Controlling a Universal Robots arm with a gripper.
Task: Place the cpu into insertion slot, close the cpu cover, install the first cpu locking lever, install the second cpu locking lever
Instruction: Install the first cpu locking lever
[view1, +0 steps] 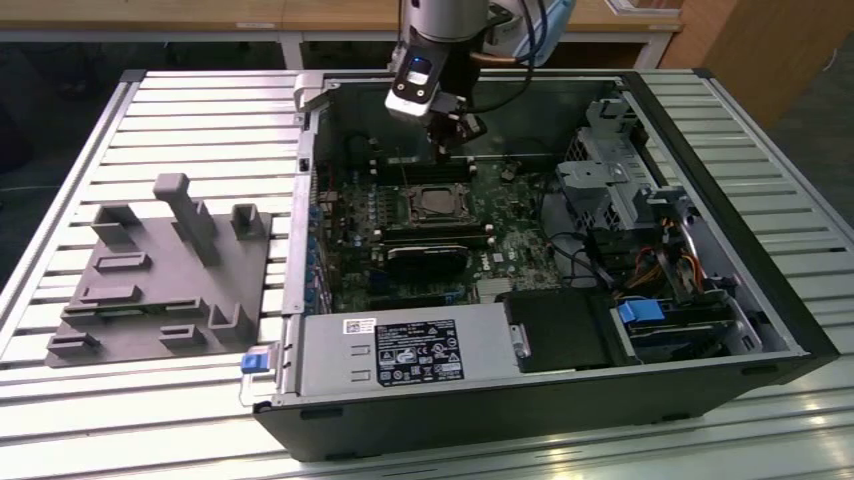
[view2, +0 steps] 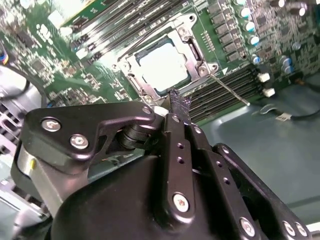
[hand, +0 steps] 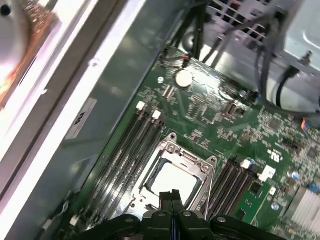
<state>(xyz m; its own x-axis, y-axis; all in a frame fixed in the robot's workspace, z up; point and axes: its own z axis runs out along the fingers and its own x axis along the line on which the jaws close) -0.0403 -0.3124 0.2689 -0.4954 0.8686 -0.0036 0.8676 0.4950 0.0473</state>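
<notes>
Exterior view shows the gripper low over the board in the open case, at the frame's upper middle. A grey stand sits well apart at the exterior view's left. The second wrist view shows more: the cpu lies in the slot under the cover, and a thin lever sticks out beside it. In the first wrist view the fingers are pressed together, holding nothing.
</notes>
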